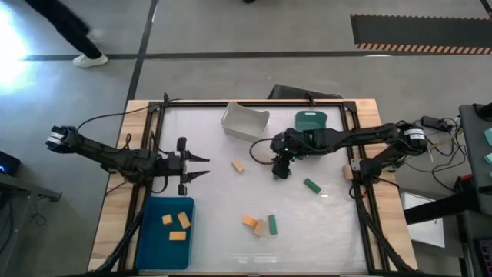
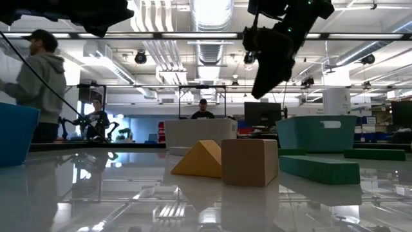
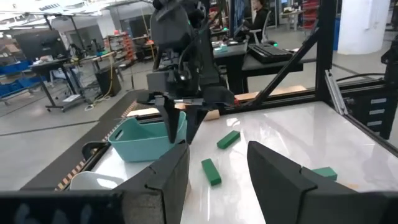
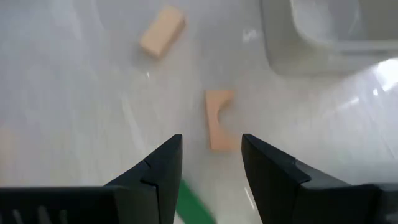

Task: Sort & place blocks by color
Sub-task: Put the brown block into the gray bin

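Orange, green, tan blocks (image 1: 271, 225); blue bin (image 1: 150, 242)

White table (image 1: 215, 192), bins (image 1: 165, 231), scattered blocks (image 1: 260, 225)

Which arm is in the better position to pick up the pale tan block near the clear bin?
The right. Its open gripper hangs near the tan block, which its wrist view shows just ahead. The left gripper waits farther away, above the open table.

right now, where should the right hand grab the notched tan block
Come straight down and pinch the notched tan block across its narrow width, on the solid half away from the notch. It lies flat, with the open right hand about lined up.
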Motion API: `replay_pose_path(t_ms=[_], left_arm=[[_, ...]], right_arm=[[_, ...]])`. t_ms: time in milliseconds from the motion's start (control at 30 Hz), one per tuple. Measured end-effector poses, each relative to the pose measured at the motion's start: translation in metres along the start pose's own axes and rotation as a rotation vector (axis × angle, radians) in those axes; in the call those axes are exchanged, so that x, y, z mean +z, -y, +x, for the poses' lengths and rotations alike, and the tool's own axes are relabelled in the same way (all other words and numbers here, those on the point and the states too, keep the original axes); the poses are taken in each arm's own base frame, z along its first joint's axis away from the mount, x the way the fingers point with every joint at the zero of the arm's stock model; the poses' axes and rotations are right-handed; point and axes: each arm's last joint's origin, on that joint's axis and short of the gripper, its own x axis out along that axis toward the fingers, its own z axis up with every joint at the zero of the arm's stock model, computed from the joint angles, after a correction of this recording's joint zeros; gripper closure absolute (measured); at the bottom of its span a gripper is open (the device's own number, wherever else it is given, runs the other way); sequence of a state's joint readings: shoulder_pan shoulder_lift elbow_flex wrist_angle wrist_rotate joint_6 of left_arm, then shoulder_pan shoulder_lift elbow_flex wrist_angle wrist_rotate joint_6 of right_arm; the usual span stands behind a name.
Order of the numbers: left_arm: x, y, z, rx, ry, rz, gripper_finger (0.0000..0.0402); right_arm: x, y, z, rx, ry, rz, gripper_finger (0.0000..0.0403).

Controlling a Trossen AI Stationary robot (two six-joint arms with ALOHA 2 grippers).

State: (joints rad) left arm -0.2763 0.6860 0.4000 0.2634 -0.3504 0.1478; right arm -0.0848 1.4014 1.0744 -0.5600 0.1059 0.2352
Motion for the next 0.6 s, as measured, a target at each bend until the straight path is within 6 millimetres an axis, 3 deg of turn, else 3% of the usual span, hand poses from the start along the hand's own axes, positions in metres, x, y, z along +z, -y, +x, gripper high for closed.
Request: replay_pose_path(t_ms=[367, 600], left_arm=[[-0.001, 0.0, 0.001, 0.001, -0.007, -0.007, 0.0254], [-0.001, 0.0, 0.001, 0.001, -0.007, -0.007, 0.0254]], right_arm=[[-0.028, 0.004, 0.019, -0.017, -0.071, -0.009, 0.0248], [-0.03, 0.004, 0.025, -0.007, -0.032, -0.023, 0.0248]])
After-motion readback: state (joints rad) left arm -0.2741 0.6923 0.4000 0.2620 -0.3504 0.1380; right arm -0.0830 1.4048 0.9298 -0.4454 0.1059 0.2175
